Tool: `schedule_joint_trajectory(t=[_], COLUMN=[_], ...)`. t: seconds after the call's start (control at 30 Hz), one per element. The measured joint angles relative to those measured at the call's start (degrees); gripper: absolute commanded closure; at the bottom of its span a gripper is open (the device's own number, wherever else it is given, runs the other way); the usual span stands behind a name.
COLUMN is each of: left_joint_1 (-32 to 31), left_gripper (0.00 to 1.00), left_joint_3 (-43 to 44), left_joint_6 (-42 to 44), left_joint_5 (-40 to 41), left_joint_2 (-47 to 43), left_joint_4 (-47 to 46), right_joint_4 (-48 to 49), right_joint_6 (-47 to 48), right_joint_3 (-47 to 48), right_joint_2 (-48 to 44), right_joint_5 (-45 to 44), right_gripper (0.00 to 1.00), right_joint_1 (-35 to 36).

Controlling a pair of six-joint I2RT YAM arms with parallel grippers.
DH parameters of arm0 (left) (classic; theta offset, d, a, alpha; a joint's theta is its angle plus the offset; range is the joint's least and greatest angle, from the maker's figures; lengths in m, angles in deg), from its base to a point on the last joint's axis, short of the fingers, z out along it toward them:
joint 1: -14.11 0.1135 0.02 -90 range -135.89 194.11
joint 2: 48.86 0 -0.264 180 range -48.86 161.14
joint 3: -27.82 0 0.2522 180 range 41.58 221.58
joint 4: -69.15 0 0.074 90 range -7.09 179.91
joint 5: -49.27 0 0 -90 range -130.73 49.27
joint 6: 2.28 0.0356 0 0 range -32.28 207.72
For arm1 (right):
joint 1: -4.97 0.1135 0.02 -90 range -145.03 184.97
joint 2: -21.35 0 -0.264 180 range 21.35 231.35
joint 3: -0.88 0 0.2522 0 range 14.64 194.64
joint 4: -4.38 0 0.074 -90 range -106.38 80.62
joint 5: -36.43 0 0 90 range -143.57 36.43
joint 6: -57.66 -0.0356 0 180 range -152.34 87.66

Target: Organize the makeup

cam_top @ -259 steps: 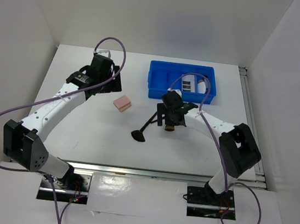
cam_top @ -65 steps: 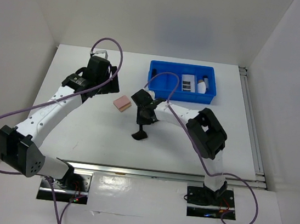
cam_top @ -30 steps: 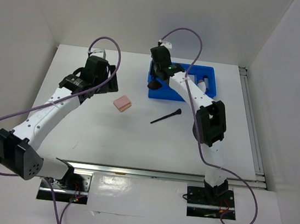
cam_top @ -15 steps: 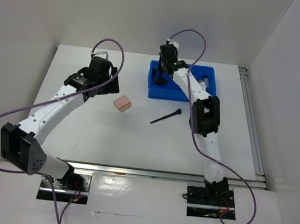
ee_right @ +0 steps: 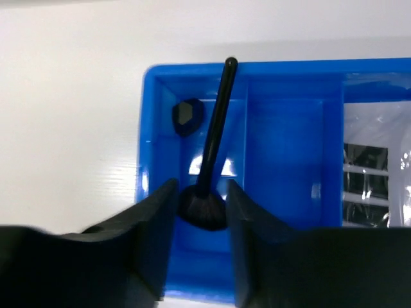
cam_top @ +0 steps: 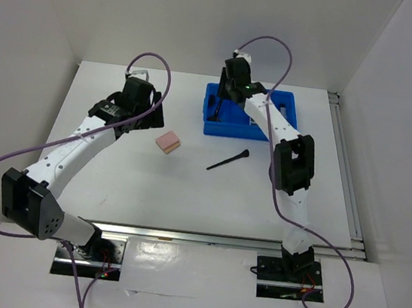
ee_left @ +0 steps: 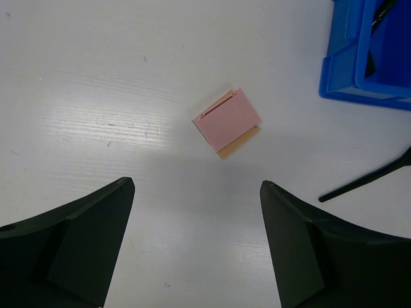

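My right gripper (ee_right: 201,186) hangs over the left compartment of the blue bin (ee_right: 289,160), partly open. A black fan-headed brush (ee_right: 212,160) has its bristle head between the fingers, and its handle leans on the bin's far rim. A small dark piece (ee_right: 188,117) lies in the same compartment. The pale palette (ee_right: 366,179) sits in the right compartment. On the table lie the pink sponge (cam_top: 168,142) and a thin black brush (cam_top: 228,160). My left gripper (ee_left: 197,183) is open and empty, just short of the sponge (ee_left: 228,122).
The blue bin (cam_top: 224,130) stands at the back of the white table, right of centre. White walls close the table in at the back and on both sides. The right arm stretches from its base across the table's right half to the bin.
The right gripper has shifted slightly over the bin's left compartment and its jaws are partly open around the fan brush. The left arm has barely moved.
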Motion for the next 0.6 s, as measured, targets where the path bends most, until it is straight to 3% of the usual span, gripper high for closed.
schedule_joint_trajectory(t=[0.17,0.33,0.37,0.4,0.47,0.6], left_joint_1=[0.0,0.0,0.0,0.0,0.0,0.0], left_gripper=[0.07,0.07,0.07,0.07,0.07,0.07], left_joint_3=[0.0,0.0,0.0,0.0,0.0,0.0], left_joint_6=[0.0,0.0,0.0,0.0,0.0,0.0], left_joint_5=[0.0,0.0,-0.1,-0.1,-0.2,-0.3], left_joint_2=[0.0,-0.1,-0.1,-0.1,-0.1,-0.1], left_joint_4=[0.0,0.0,0.0,0.0,0.0,0.0], right_joint_4=[1.7,3.2,2.9,2.7,2.7,1.2], right_joint_6=[0.3,0.6,0.7,0.7,0.7,1.1], right_joint_3=[-6.1,-3.6,-2.0,0.1,3.7,10.4], right_joint_2=[-9.9,-11.1,-10.0,-8.3,-4.8,3.4], right_joint_5=[-1.2,-2.1,-2.1,-2.0,-1.9,-1.4], right_gripper=[0.86,0.88,0.86,0.72,0.58,0.55], right_joint_1=[0.2,0.3,0.3,0.3,0.3,0.0])
